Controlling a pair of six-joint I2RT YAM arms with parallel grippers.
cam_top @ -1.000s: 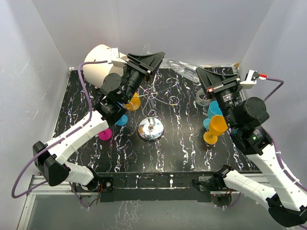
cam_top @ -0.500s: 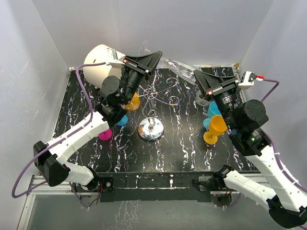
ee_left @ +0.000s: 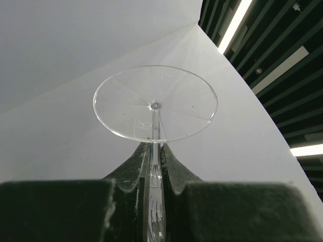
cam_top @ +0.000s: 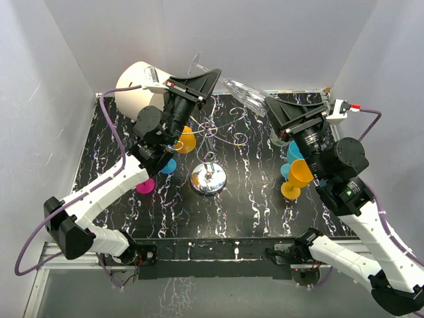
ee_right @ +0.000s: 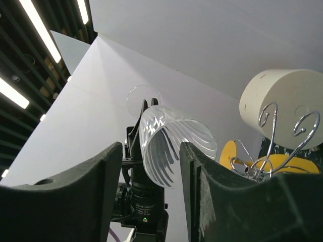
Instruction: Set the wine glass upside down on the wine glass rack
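Note:
The clear wine glass (cam_top: 244, 93) hangs in the air above the back of the table, lying nearly level. Its round foot (ee_left: 155, 103) points left and its ribbed bowl (ee_right: 171, 146) points right. My left gripper (ee_left: 155, 147) is shut on the thin stem just below the foot. My right gripper (ee_right: 150, 151) stands open, one finger outside the bowl and the other at its open mouth, with a gap showing on the left. The wine glass rack (cam_top: 220, 134), silver wire with curled arms on a chrome base (cam_top: 209, 179), stands below and between the arms. An orange glass (cam_top: 185, 140) hangs upside down on it.
A big cream cylinder (cam_top: 140, 89) lies at the back left. Blue (cam_top: 168, 165) and pink (cam_top: 145, 185) glasses stand left of the rack. Teal (cam_top: 295, 152) and orange (cam_top: 299, 176) glasses stand on the right, under my right arm. White walls close in three sides.
My left gripper has shut on the stem. My right gripper, shut on the bowl before, has opened. The glass has stayed at about the same height.

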